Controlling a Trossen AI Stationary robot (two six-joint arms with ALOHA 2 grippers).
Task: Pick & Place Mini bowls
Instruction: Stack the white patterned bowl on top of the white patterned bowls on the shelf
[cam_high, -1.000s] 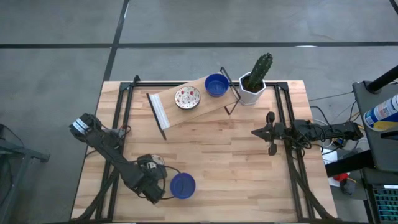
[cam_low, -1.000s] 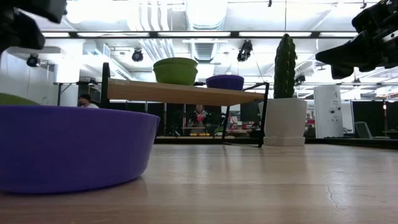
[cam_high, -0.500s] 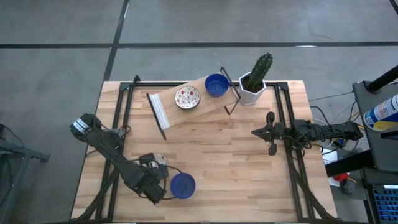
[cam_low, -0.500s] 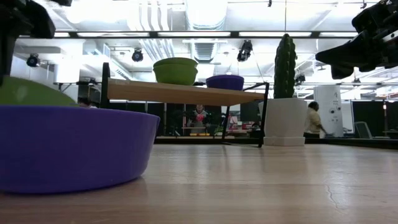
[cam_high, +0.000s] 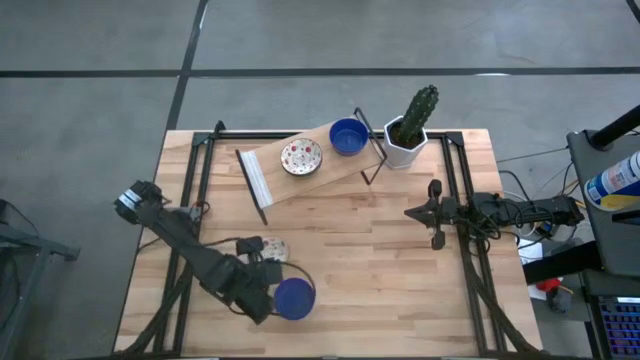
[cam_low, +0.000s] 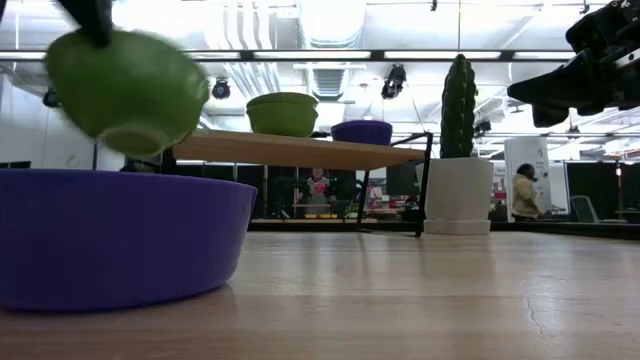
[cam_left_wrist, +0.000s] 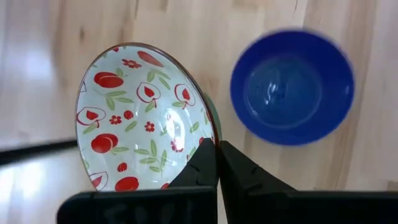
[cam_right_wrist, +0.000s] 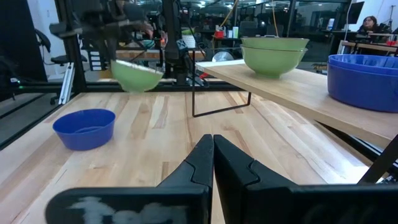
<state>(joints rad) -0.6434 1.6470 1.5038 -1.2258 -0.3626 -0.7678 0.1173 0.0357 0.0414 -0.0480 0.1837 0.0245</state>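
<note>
The left gripper (cam_left_wrist: 217, 163) is up off the worktop (cam_high: 380, 260), its fingers clamped on the rim of a patterned bowl (cam_left_wrist: 144, 118) (cream inside with red fruit and green leaves, green on the outside). In the low view that same bowl (cam_low: 127, 88) hangs tilted in the air, clear of the wood. From above, the patterned bowl (cam_high: 270, 249) sits at the tip of the left arm, left of the middle of the worktop.

Just beyond the left gripper a blue bowl (cam_left_wrist: 292, 87) rests upright on the wood, near the held bowl but apart from it. In the high view this blue bowl (cam_high: 293, 298) lies right beside the arm's wrist, and it fills the near corner of the low view (cam_low: 115, 235).

Farther off from the left gripper, a sloping wooden shelf (cam_high: 310, 168) on a black frame carries a second patterned bowl (cam_high: 301, 156) and a second blue bowl (cam_high: 347, 137), side by side. A cactus in a white pot (cam_high: 407, 130) stands just past the shelf's end.

The right gripper (cam_right_wrist: 213, 155) waits at the right side of the worktop, raised, its fingers pressed together on nothing. From its own camera the shelf bowls sit near it, and the held bowl (cam_right_wrist: 137, 74) hovers well across the worktop.
</note>
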